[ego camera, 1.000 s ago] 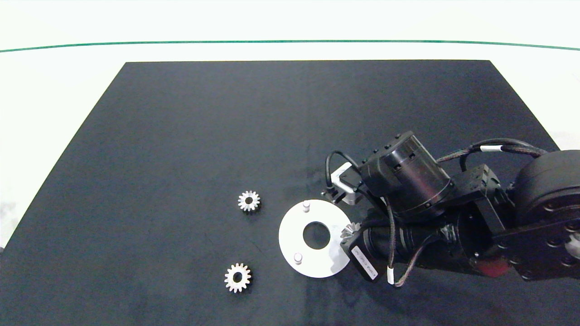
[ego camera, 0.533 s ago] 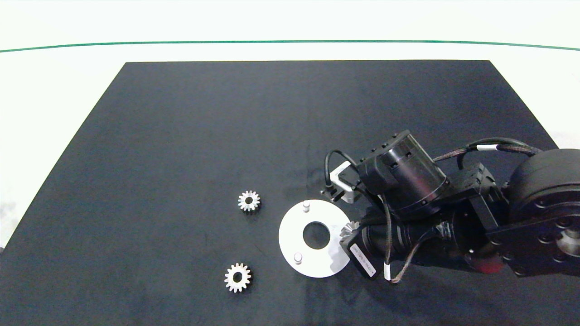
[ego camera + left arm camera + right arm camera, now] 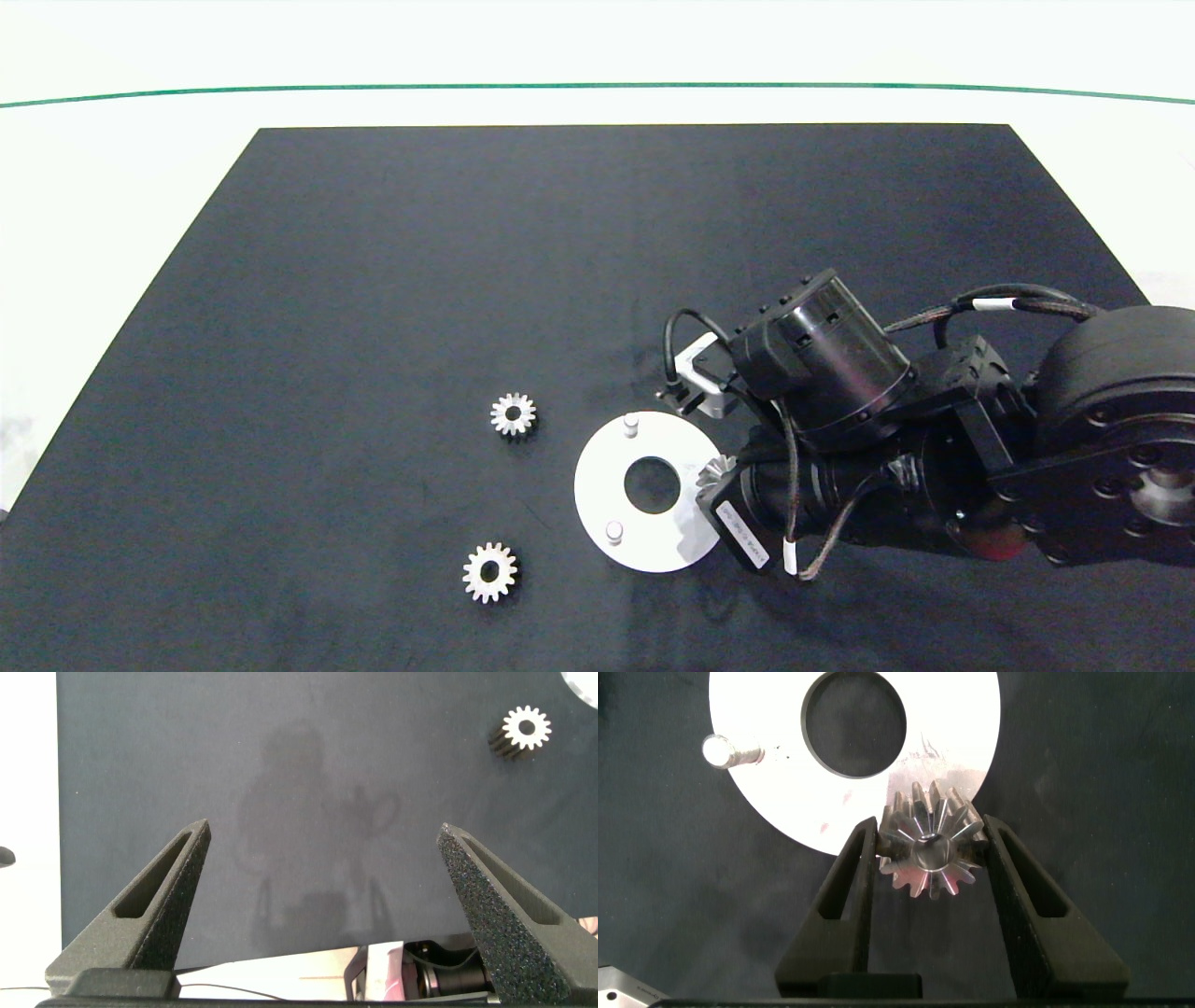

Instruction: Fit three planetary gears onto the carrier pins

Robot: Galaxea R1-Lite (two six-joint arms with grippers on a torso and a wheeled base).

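The right gripper [image 3: 929, 854] pinches 1 silvery gear [image 3: 928, 851] by its teeth, one finger on each side, and holds it over the white disc's [image 3: 597, 490] right rim, the side nearest that arm. In the right wrist view the gear's centre hole appears to sit above something pale, which may be the 3rd pin, but the gear covers that spot, so I cannot tell whether the hole is lined up with it or already partly on it. The gear looks tilted rather than flat to the disc, so the coming move likely turns on bringing the bore straight over the pin's upright axis before lowering.

Outward from there, 2 bare pins stand on the disc: 1 at its far rim [image 3: 631, 424] and 1 at its near rim [image 3: 613, 532].

2 more gears lie flat on the dark mat [image 3: 373, 327] to the disc's left, apart from it: one [image 3: 513, 414] just off the far pin's side, the other [image 3: 489, 572] nearer the mat's front edge.

The left gripper [image 3: 336, 905] hangs spread and empty over bare mat, with 1 loose gear [image 3: 525, 730] ahead of it and off to one side.
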